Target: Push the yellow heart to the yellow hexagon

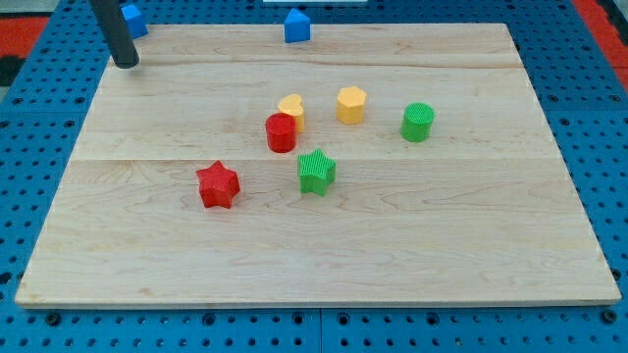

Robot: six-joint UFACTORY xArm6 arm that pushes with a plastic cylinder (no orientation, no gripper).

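Note:
The yellow heart (291, 108) sits near the middle of the wooden board, touching the red round block (281, 132) just below and left of it. The yellow hexagon (351, 104) stands a short gap to the heart's right. My tip (125, 63) rests at the board's top left corner, far to the left of and above both yellow blocks. The dark rod rises out of the view's top.
A green round block (417, 122) stands right of the hexagon. A green star (316, 172) and a red star (218, 185) lie lower down. A blue block (296, 25) sits at the top edge, another blue block (133, 19) behind the rod.

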